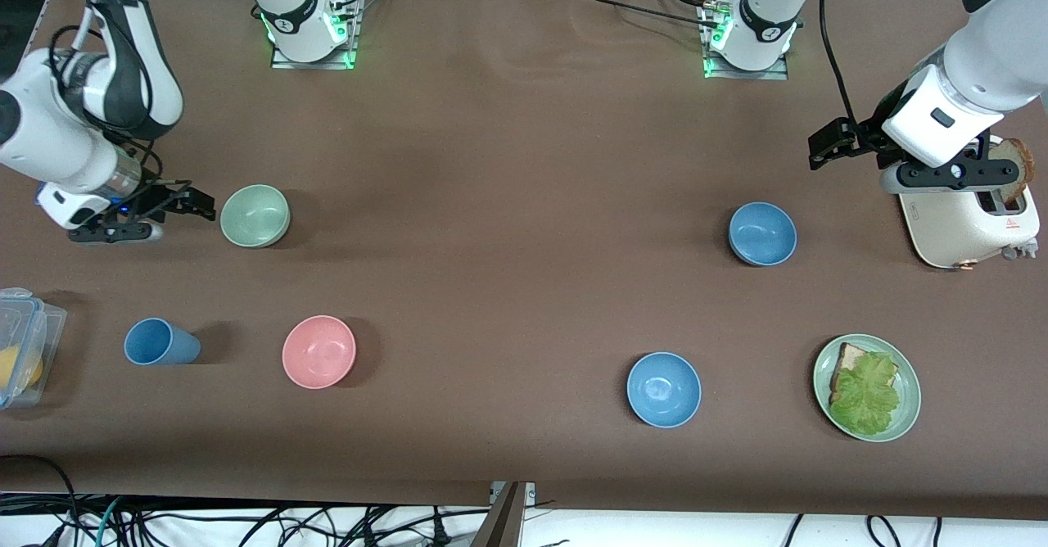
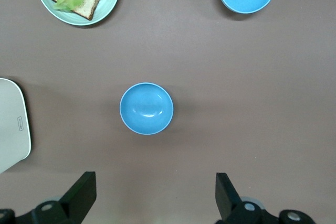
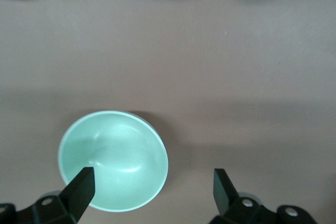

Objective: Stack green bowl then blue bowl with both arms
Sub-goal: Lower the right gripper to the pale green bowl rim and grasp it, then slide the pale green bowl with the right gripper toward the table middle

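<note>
The pale green bowl (image 1: pixel 255 215) sits upright toward the right arm's end of the table. My right gripper (image 1: pixel 190 201) hovers open beside it. In the right wrist view one finger (image 3: pixel 81 184) is over the green bowl's (image 3: pixel 113 158) rim, and the gripper (image 3: pixel 152 187) holds nothing. The duller blue bowl (image 1: pixel 762 233) sits upright toward the left arm's end. My left gripper (image 1: pixel 827 144) is open and empty, up in the air between that bowl and the toaster. In the left wrist view the blue bowl (image 2: pixel 146 108) lies ahead of the open gripper (image 2: pixel 153 195).
A pink bowl (image 1: pixel 318 351), a blue cup (image 1: pixel 160 342) and a clear plastic box (image 1: pixel 20 346) lie nearer the front camera than the green bowl. A brighter sky-blue bowl (image 1: pixel 663 389) and a green plate (image 1: pixel 909 400) with bread and lettuce lie nearer than the blue bowl. A white toaster (image 1: pixel 970 219) stands under the left arm.
</note>
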You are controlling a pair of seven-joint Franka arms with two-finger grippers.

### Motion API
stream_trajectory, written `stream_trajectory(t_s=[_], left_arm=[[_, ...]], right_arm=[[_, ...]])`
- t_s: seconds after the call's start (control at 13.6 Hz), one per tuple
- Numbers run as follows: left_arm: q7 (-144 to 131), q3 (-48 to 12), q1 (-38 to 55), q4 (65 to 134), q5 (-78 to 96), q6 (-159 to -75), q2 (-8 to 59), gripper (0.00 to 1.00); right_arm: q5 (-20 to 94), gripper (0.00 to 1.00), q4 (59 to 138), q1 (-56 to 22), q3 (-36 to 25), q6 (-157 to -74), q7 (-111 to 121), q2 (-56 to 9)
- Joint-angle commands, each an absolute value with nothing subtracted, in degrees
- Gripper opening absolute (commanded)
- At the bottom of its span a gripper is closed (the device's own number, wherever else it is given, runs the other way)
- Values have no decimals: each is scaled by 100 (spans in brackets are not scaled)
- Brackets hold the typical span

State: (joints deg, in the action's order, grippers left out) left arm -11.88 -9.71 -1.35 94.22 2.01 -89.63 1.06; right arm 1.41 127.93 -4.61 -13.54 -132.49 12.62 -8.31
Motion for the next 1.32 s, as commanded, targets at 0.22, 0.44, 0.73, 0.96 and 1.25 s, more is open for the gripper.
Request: stream_trajectory(t_s=[0.22, 0.44, 0.73, 0.96, 1.25], left_arm=[[-1178, -967, -167, 9396, 343, -8877, 70, 100], [-1178, -967, -167, 9396, 343, -8877, 70, 100], [-1178, -958, -167, 9396, 334, -8877, 70, 100], [-1178, -958, -167, 9396, 343, -8877, 70, 100], [-1178, -958, -167, 9396, 343, -8877, 70, 100]], right_arm=[[237, 98, 13034, -475, -1362, -14149, 1354, -1510], [395, 89, 13043, -475, -1345, -14449, 1354, -1845], [404, 45, 13078, -475, -1319, -14414, 1292, -1828], [606, 8, 13078, -475, -1231, -14405, 1283, -1854], [598, 0, 12816, -510, -1108, -14205, 1327, -1618]])
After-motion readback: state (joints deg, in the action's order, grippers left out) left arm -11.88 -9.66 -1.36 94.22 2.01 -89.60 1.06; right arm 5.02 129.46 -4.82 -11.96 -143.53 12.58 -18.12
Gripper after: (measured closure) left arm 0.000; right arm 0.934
